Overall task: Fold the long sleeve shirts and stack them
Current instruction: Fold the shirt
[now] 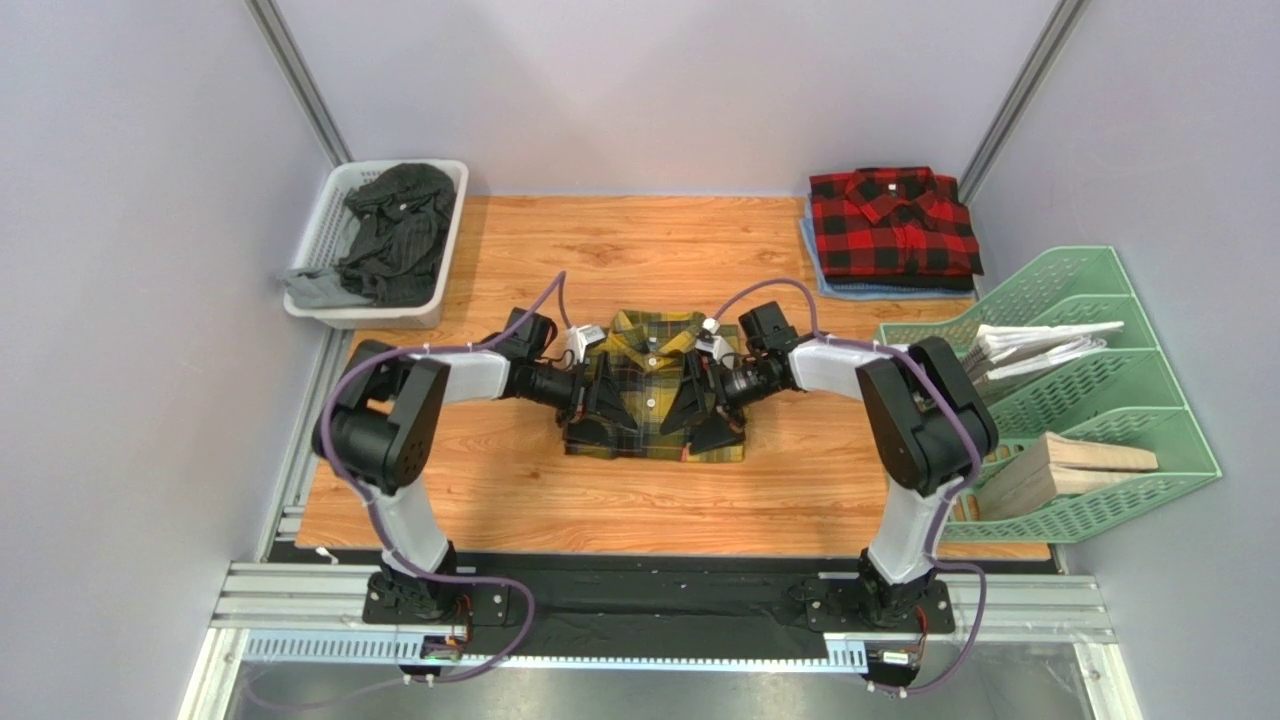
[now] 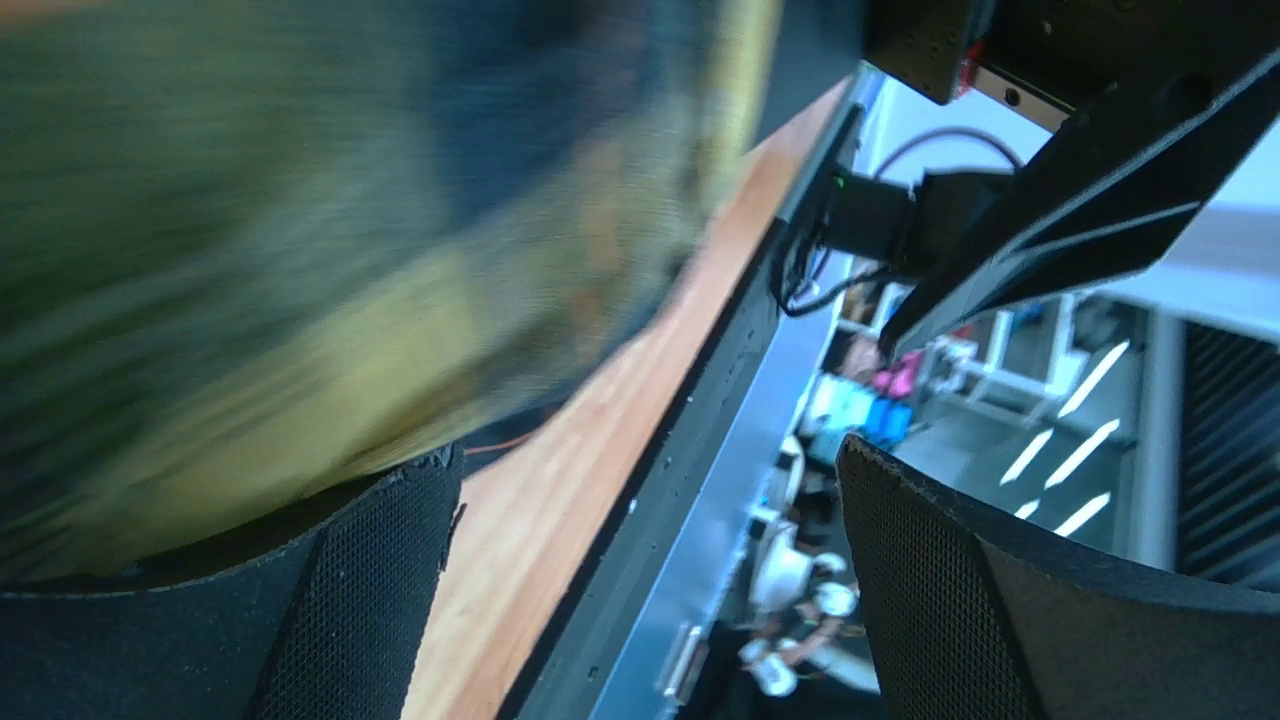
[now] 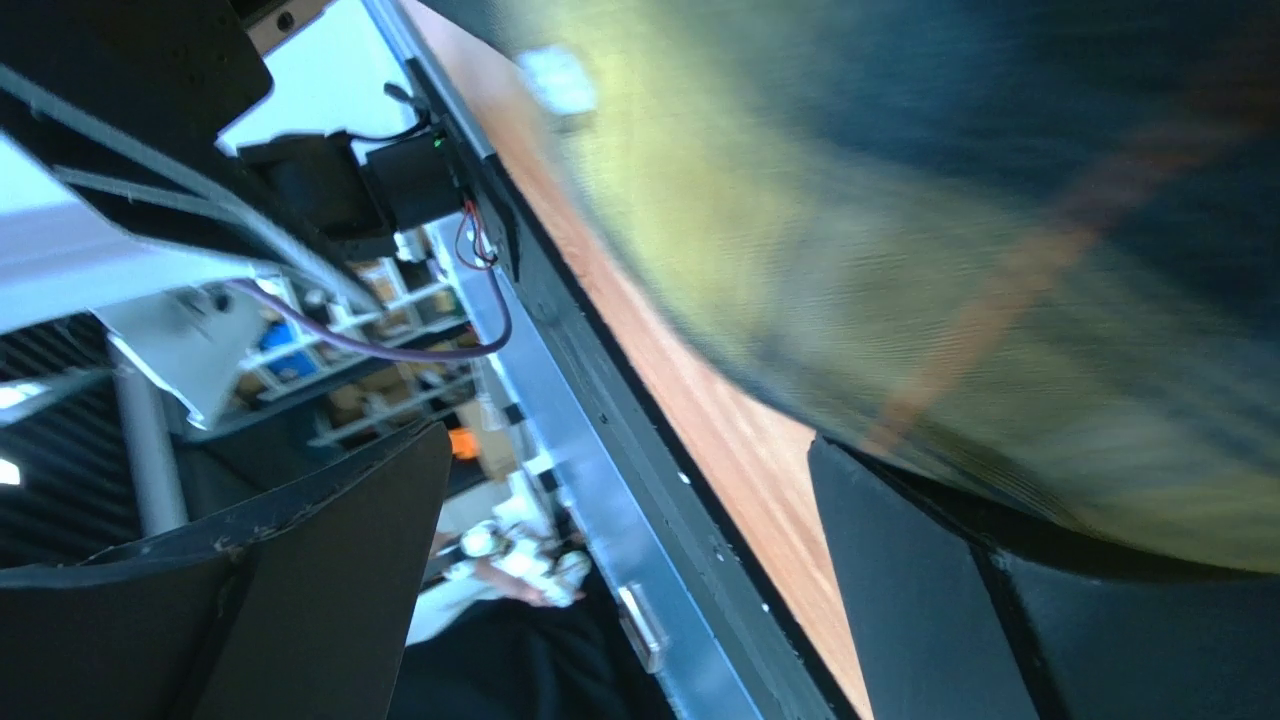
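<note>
A yellow plaid long sleeve shirt (image 1: 649, 387) lies folded, collar away from me, in the middle of the wooden table (image 1: 496, 495). My left gripper (image 1: 583, 393) is at its left side and my right gripper (image 1: 718, 393) at its right side, both low by the cloth. In the left wrist view the shirt (image 2: 301, 225) is a blur beside the open left gripper (image 2: 646, 570), nothing between the fingers. The right wrist view shows the same cloth (image 3: 977, 225) next to the open, empty right gripper (image 3: 631, 585). A red plaid shirt (image 1: 893, 225) sits folded at the back right.
A white basket (image 1: 334, 225) holding dark grey clothes (image 1: 394, 225) stands at the back left corner. A green file rack (image 1: 1112, 435) with papers and wooden pieces lines the right edge. The red shirt rests on a blue cloth (image 1: 819, 267).
</note>
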`<state>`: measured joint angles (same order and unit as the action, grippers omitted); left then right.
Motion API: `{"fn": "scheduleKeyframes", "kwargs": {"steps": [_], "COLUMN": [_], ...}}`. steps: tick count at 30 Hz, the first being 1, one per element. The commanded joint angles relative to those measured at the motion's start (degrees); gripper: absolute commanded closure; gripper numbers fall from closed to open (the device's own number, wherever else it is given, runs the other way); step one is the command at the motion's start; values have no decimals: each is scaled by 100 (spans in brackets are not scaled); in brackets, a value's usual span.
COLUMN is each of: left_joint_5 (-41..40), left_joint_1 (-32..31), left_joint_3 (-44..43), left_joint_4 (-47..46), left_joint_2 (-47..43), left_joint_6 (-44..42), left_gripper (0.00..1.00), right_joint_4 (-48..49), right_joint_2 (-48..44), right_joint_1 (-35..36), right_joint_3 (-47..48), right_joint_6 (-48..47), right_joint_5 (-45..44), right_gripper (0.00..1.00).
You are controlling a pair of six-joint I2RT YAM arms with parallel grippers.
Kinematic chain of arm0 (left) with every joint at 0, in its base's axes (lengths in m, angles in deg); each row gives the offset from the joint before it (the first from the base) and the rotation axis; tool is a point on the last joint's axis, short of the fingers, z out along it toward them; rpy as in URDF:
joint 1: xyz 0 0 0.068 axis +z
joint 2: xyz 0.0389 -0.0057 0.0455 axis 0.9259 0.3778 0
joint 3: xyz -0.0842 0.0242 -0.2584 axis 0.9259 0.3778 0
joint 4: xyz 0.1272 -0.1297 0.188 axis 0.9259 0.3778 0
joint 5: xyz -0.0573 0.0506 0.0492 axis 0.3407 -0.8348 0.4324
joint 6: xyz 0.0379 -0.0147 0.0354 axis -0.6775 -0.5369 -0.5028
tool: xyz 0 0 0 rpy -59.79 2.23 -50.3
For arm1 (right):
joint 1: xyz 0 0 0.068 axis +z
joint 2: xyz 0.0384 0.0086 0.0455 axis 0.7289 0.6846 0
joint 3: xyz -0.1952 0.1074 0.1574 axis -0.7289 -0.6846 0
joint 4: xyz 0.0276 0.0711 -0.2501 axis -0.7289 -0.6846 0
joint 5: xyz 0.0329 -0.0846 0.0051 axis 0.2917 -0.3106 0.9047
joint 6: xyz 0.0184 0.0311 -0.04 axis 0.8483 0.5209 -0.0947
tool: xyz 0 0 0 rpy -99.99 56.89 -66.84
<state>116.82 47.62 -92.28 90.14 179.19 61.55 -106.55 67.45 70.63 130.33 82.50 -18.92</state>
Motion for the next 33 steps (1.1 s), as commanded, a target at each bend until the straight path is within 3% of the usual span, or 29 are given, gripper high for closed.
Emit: {"fn": "scheduleKeyframes", "kwargs": {"steps": [1, 7, 8, 10, 12, 14, 17, 19, 22, 29, 33], "left_joint_5": [-550, -868, -685, -281, 81, 38, -102, -208, -559, -1298, -870], "left_joint_1": [418, 1025, 1051, 1034, 929, 675, 393, 340, 340, 875, 999], "left_joint_3": [-102, 13, 13, -101, -442, -794, -1776, -1999, -2219, -2026, -2220], "left_joint_4": [36, 616, 738, 1204, 1311, 1084, 372, -259, -693, 543, 1319], "left_joint_2": [679, 691, 603, 96, -433, -883, -350, 307, 933, 1647, 948], "left_joint_6": [6, -345, -607, -1056, -1532, -1376, -620, 219, 734, 279, -1168], "left_gripper": [1, 1, 2, 3, 4, 3, 5, 8, 13, 22, 35], "right_joint_4": [-51, -1077, -1732, -2159, -2127, -1436, -547, -535, -640, -1430, -2221], "right_joint_2": [807, 881, 741, 355, -278, -342, 279, 694, 1467, 2514, 2138], "right_joint_1": [-493, -1074, -1065, -1074, -1074, -1074, -1065, -1074, -1092, -1214, -1188], "right_joint_3": [-55, 110, 225, 480, 928, 1357, 1702, 2088, 2353, 3073, 3100], "right_joint_6": [-148, -963, -1192, -1561, -1555, -1012, -298, -324, -429, -1052, -1763], "right_joint_5": [-31, -59, 168, 363, 451, 495, 435, 417, 329, -190, 274], "right_gripper": [0, 0, 0, 0, 0, 0, 0, 0, 4, 15, 23]}}
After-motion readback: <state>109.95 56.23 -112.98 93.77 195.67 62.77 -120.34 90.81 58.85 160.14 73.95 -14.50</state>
